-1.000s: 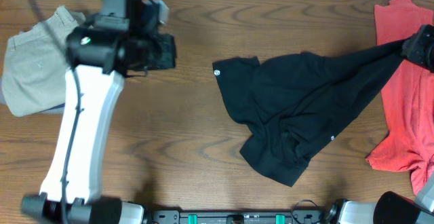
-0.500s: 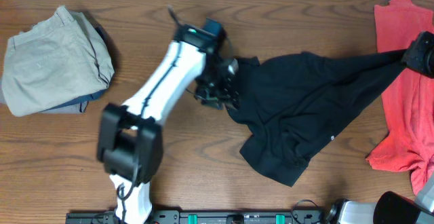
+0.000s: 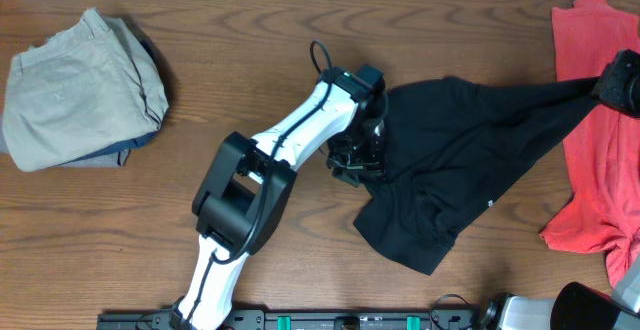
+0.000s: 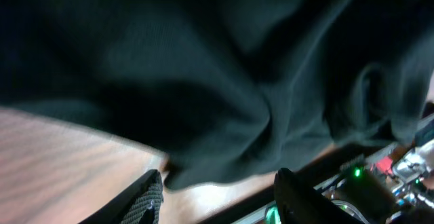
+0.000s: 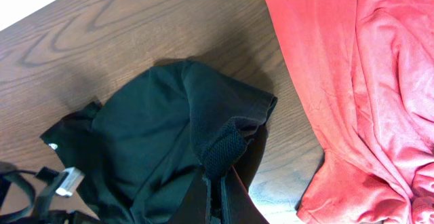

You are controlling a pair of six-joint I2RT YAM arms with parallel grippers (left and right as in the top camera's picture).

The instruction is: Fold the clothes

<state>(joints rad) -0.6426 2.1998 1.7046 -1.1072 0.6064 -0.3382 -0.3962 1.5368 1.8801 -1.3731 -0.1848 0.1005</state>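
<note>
Clothes are lying spread over your wooden table [image 3: 250, 50]. From overhead, you are seeing the black shirt [image 3: 470, 160] sprawling crumpled across the middle and right. One end is stretching out toward the right edge, where it is overlapping the coral-red garment [image 3: 590, 140]. The khaki trousers [image 3: 70, 80] are sitting bundled at the far left, well apart from both. Your left gripper [image 3: 358, 160] is reaching in at the shirt's left edge, and your right gripper [image 3: 622, 82] is sitting at the stretched end, above the red fabric. From this height you cannot tell how the left pair of jaws is standing. Through your left wrist camera, dark blurred folds of the shirt are filling most of the picture, with a strip of tabletop showing lower left. The two fingers [image 4: 146, 200] are standing wide apart at the bottom, so the jaws are gaping with nothing clamped, and the shirt's hem is lying just beyond the tips. Through your right wrist camera, the jaws are pinching together on a bunched fold of the black shirt, which is trailing away toward the lower left. The coral-red garment is covering the right side of the picture, just beside that fold, with bare wood showing between them.
</note>
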